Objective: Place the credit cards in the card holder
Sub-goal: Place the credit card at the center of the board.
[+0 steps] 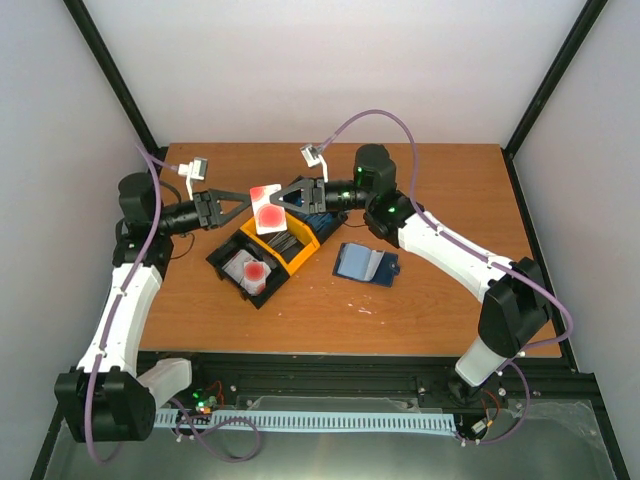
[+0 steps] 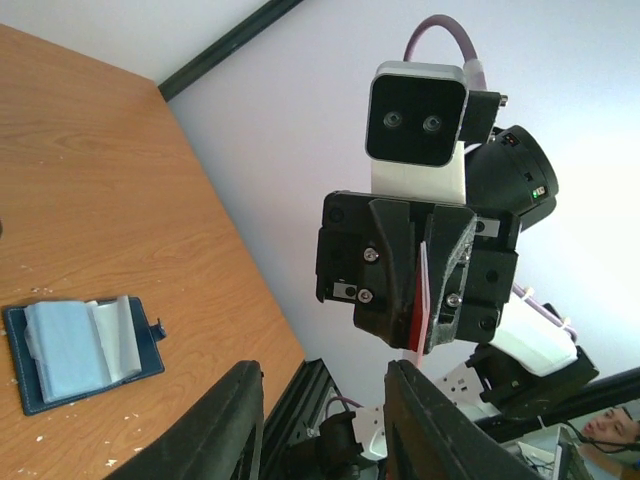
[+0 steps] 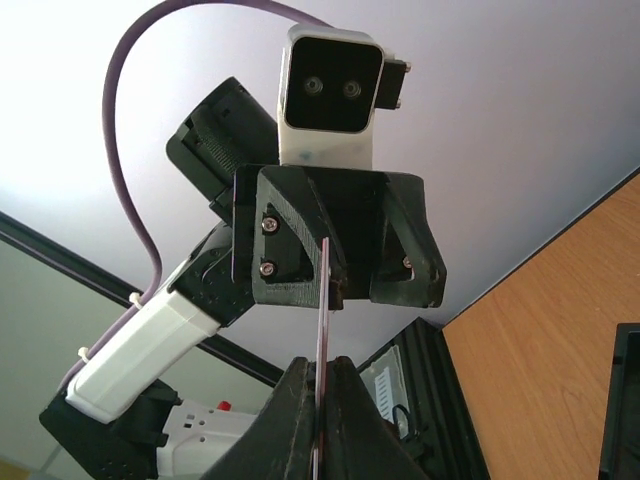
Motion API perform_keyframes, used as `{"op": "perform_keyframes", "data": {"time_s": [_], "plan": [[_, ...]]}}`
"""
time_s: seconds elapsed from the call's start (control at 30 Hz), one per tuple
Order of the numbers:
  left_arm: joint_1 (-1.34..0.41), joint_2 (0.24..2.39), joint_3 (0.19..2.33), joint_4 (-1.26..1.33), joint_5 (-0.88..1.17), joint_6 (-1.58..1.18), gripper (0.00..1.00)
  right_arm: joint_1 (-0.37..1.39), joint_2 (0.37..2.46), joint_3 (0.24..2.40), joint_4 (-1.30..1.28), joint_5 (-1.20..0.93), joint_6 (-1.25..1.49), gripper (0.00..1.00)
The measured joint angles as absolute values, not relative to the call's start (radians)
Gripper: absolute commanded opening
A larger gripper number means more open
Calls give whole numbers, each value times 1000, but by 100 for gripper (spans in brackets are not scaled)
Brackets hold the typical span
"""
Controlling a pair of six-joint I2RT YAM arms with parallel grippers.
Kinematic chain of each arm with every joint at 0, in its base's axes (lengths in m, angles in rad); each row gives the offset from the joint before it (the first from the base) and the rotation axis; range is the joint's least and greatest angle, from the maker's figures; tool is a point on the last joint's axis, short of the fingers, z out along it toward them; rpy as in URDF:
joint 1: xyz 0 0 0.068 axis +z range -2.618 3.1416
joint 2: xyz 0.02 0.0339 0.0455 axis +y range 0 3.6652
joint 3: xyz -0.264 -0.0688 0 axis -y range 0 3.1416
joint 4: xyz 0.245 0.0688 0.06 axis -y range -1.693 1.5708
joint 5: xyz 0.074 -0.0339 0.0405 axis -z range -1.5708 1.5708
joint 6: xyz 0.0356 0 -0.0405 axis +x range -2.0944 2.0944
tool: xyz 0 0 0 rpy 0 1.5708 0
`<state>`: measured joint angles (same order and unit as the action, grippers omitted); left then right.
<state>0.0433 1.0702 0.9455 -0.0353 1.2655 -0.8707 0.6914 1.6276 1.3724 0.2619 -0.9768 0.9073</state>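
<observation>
**Right end effector [image 3: 322,368] pinched a white credit card [image 1: 268,208] over the tray [image 1: 303,252]**

Right end effector fingers [image 3: 290,430] filled the bottom of their own wrist view. They were pressed together on the white credit card, which showed there edge-on as a thin line rising between them. From above, the card turned its broad face to the camera, white with red blotching. It was raised off the surface [image 1: 450,190] and overlapped the far end of the black-and-yellow tray.

The left end effector [image 2: 325,368] faced it from the opposite side, its fingers [image 2: 225,420] spread with open space between them. The card's free edge lay close to them, but whether it touched either finger could not be told.

In the left wrist view the right arm's pale camera housing [image 2: 417,110], with two dark lenses, sat above its black jaws, with a purple cable [image 2: 445,35] looping behind.

Inside the tray, another white card with a red blotch [image 1: 253,270] lay in the near-left compartment. Some thin grey rod-like pieces sat in the compartment beside it.

To the right of the tray, and apart from it, the card holder [image 1: 365,263] lay open and flat on the surface. It was dark navy at the edges and paler blue inside, well apart from the held card.

Any print on the cards was too small to read.
</observation>
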Motion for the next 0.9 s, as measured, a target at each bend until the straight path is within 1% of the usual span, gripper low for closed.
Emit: {"op": "perform_keyframes", "data": {"time_s": [0.4,0.53,0.6,0.8,0.9], "plan": [[44,1031,884,-2,1222,-914,39,691,1633,1373,233,-953,897,3],[43,1024,878,29,1223,-932,43,692,1634,1373,231,-954,897,3],[43,1023,877,41,1225,-937,44,692,1635,1373,229,-954,898,3],[43,1020,871,57,1227,-948,33,692,1640,1373,231,-958,902,3],[43,1021,870,59,1227,-952,32,692,1639,1373,241,-963,902,3]]}}
